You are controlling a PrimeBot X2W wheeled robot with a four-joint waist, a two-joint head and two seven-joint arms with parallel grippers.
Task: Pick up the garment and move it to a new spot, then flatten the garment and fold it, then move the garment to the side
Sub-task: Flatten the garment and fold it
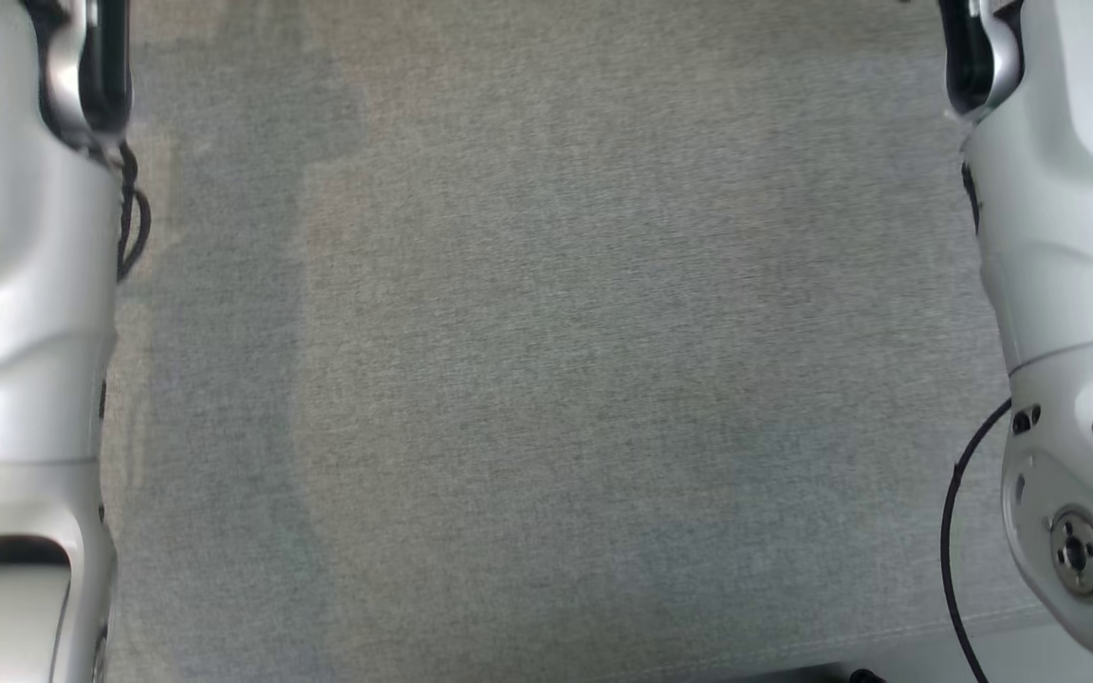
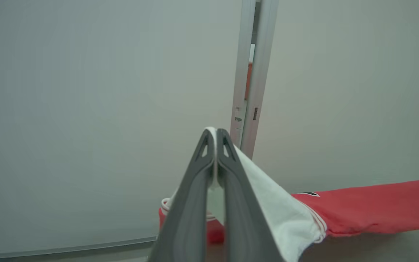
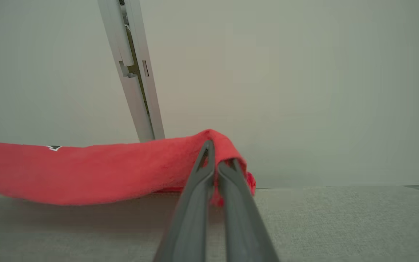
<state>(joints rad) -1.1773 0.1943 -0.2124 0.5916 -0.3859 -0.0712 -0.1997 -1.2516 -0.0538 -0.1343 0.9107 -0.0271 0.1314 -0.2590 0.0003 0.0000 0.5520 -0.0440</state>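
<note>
Left wrist view: the left gripper [image 2: 215,131], fingers pressed together, pinches a white edge of the red-and-white cloth garment [image 2: 369,209], which stretches over the grey woven surface [image 3: 340,218] to the right gripper [image 3: 218,154], likewise clamped on its red corner.

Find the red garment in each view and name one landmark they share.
Head view: grey surface between the pale left forearm and right forearm.
Left wrist view: garment lower right, white part pinched in the left fingers, red body reaching the right edge.
Right wrist view: garment as a red band from left edge to centre, end pinched in the right fingers.
Shared landmark: pale upright post behind, in both wrist views.
</note>
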